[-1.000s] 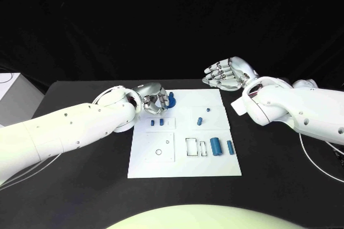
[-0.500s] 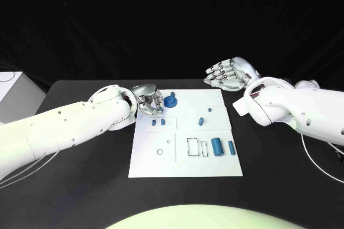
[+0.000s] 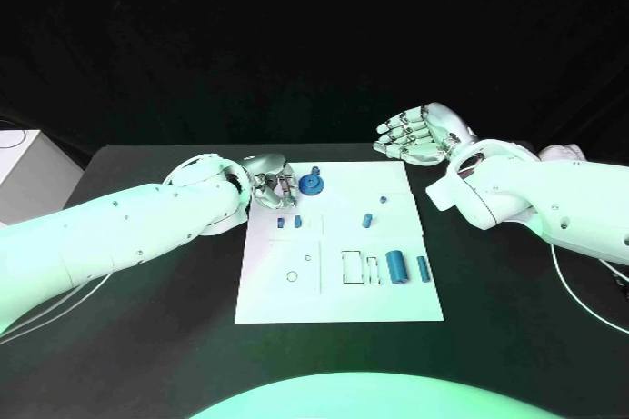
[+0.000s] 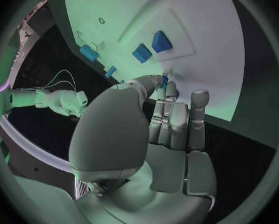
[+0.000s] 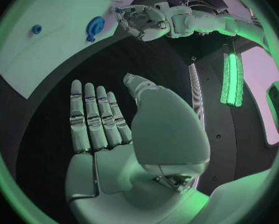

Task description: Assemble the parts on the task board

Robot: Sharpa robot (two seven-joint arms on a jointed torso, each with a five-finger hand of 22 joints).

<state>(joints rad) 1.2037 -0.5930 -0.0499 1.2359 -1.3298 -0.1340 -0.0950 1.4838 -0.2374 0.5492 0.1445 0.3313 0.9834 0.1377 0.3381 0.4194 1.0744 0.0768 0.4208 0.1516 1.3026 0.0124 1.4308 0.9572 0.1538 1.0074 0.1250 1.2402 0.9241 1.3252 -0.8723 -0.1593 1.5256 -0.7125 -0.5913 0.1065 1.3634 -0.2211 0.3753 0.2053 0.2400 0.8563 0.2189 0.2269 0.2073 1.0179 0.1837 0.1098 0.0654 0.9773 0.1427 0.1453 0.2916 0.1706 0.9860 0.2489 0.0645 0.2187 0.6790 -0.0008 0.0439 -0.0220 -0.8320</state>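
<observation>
Two silver hands flank the white task board (image 3: 338, 296); only the left seems to hold anything.
Left hand (image 3: 272, 183), fingers mostly closed, sits just beside the round blue gear-like part (image 3: 311, 184) at the board's far-left corner; right hand (image 3: 417, 133) hovers spread. Regrasp squarely.

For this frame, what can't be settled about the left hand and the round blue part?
- Head view: whether the left hand touches the round blue part; its fingers sit right beside it.
- Left wrist view: the part is mostly hidden behind the fingers.
- Right wrist view: contact too small to judge.
</observation>
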